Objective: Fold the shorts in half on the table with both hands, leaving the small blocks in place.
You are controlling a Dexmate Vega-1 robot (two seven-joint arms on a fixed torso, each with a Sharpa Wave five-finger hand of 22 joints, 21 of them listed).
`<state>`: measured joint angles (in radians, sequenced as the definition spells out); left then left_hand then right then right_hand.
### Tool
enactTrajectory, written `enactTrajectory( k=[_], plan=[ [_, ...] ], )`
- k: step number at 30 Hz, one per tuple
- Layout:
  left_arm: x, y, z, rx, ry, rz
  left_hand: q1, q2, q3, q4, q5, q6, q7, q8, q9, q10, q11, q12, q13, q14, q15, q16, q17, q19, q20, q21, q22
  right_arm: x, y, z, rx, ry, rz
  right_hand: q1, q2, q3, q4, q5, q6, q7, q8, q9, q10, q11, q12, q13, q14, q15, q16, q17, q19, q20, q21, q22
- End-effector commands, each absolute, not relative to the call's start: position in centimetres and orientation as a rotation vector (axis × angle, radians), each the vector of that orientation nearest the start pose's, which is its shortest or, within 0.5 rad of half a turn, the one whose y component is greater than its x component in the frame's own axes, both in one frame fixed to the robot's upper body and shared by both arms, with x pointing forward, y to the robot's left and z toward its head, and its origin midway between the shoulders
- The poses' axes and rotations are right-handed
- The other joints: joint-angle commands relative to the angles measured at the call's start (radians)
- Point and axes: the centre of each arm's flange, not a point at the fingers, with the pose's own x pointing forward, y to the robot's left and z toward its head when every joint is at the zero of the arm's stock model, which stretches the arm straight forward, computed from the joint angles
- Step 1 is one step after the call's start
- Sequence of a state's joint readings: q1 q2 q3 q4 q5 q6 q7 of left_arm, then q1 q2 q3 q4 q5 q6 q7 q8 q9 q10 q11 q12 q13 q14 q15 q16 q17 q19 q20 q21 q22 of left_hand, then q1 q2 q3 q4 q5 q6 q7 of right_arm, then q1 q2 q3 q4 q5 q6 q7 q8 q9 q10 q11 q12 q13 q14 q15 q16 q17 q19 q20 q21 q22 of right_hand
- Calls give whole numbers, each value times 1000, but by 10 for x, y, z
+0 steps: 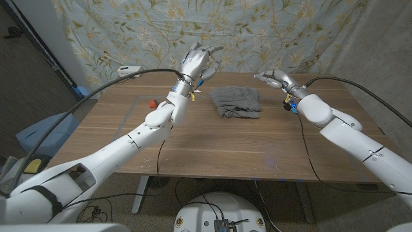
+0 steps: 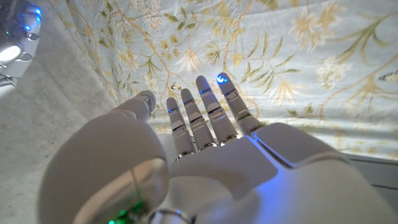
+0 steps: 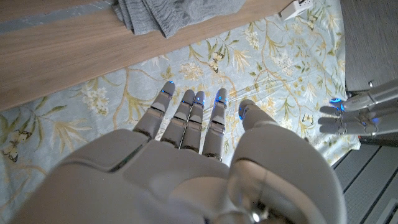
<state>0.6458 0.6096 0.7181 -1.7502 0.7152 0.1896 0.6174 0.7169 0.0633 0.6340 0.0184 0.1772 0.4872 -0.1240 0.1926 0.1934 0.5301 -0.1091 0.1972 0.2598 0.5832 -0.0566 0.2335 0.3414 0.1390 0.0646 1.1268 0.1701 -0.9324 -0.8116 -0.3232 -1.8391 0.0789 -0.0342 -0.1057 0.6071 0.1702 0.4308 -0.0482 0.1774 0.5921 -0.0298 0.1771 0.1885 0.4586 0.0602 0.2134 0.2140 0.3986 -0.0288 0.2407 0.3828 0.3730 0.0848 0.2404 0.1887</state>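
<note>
Both hands empty, fingers spread, raised above the table. Left hand (image 1: 196, 63) upper centre-left, right hand (image 1: 275, 78) upper centre-right. The shorts (image 1: 237, 102) lie bunched between and below them, long axis left-to-right, roughly equidistant from each.

My left hand (image 1: 196, 63) and right hand (image 1: 273, 78) hang spread in the air above the far edge of the table (image 1: 212, 145), holding nothing. Between them lie the folded shorts (image 1: 237, 102), with bare wood on every side. A small red block (image 1: 152, 102) sits left of centre, beside my left forearm. The lower half of the tabletop is bare.
</note>
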Motion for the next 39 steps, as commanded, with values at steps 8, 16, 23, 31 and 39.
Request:
enactTrajectory(
  k=[8, 16, 23, 31, 39],
  plan=[
    [550, 190, 95, 638, -951, 143, -40, 13, -28, -12, 14, -47, 64, -11, 1, -53, 59, -1, -1, -51, -16, 0, 6, -42, 33, -23, 9, 568, -293, 50, -402, -815, 110, -50, -20, -34, 2, 5, -148, -20, -11, 3, -82, 4, -23, 6, -39, 19, -5, 4, -20, 24, -6, 4],
    [562, 208, 79, 475, -880, 84, -102, 10, -52, -3, 20, -80, 104, -5, 0, -85, 118, 6, -9, -104, 57, -18, -9, -99, 74, -54, 11, 570, -308, 39, -236, -822, 128, -95, -37, -59, 13, 1, -210, -17, -7, 3, -120, 9, -26, 7, -56, 34, -11, 0, -35, 38, -12, 4],
    [575, 220, 66, 343, -810, -11, -152, 9, -70, 8, 20, -105, 117, -9, -1, -103, 144, 5, -15, -154, 86, -34, -28, -118, 89, -74, 10, 576, -332, 25, -138, -807, 65, -182, -64, -105, 42, -4, -288, -19, -1, 2, -177, 22, -29, 8, -102, 54, -29, -9, -45, 3, -15, 4],
    [588, 227, 50, 232, -726, -78, -263, 19, -105, 23, 3, -270, 74, -19, -9, -299, 154, -16, -49, -389, 128, -57, -106, -215, 104, -168, 5, 562, -357, 14, -148, -788, -106, -285, -106, -163, 58, 12, -348, -26, 8, 0, -302, -7, -29, 0, -291, 75, -64, -50, -239, 51, -65, -1],
    [599, 229, 48, 118, -662, -32, -301, 47, -111, 43, -1, -319, 74, -19, -10, -353, 176, -15, -57, -445, 161, -54, -121, -239, 114, -198, 6, 550, -345, 14, -181, -860, -117, -267, -92, -152, 37, 15, -336, -31, 16, 0, -293, -5, -16, -2, -294, 55, -51, -70, -214, 60, -41, -1]
  ],
)
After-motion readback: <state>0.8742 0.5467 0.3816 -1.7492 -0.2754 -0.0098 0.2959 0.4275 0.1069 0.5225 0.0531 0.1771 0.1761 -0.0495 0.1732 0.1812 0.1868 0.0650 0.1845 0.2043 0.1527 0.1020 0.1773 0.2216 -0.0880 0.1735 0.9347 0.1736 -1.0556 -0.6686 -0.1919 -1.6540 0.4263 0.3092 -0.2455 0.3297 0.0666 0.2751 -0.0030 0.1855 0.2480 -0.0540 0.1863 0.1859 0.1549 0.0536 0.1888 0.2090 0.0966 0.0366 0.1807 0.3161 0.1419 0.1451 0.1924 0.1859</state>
